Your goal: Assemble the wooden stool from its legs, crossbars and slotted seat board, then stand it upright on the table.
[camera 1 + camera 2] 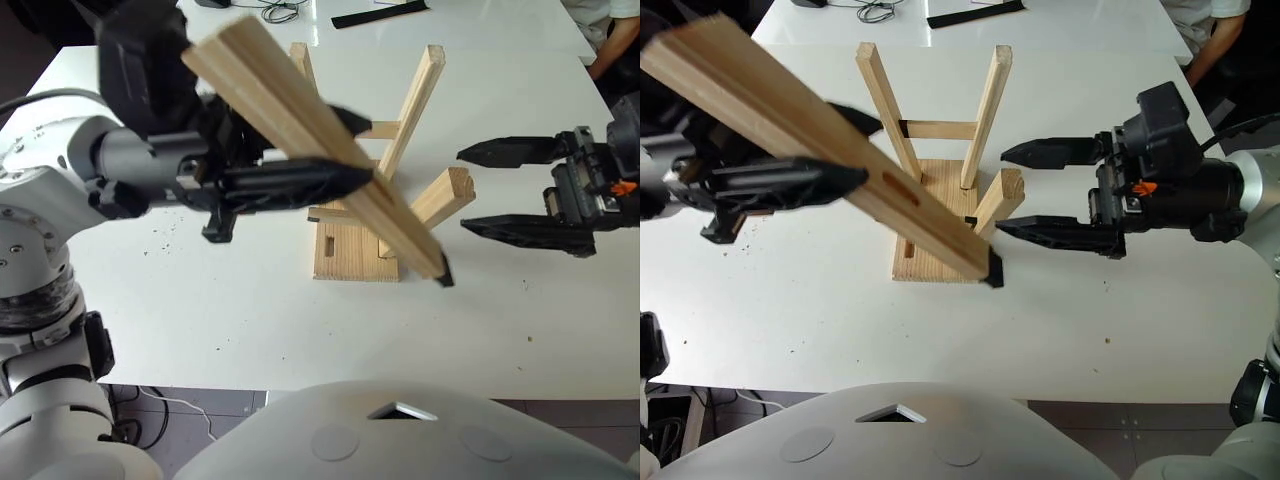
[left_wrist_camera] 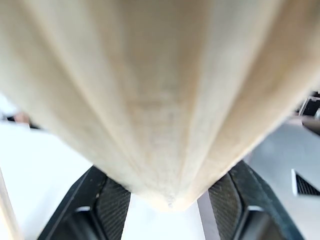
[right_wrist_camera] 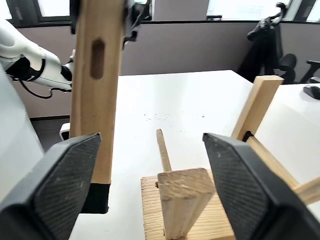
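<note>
Nearest the near edge of the tabletop is the black-capped lower end of the slotted leg. The left gripper holds this leg partway up, jaws closed on it, slanting it down across the seat board; whether the cap touches anything I cannot tell. The board lies flat mid-tabletop, with one empty slot showing. Gripped so far from its low end, the leg could pivot in the jaws, and a swing would strike the tilted leg just beside it. That tilted leg looks only loosely seated. The right gripper, jaws wide open on either side of its top end, may shove it out of its slot if it closes off-centre. Nothing pins the board, so any sideways push would likely slide it. Farther back, two upright legs joined by a crossbar could be racked or knocked by the long leg's sweep
</note>
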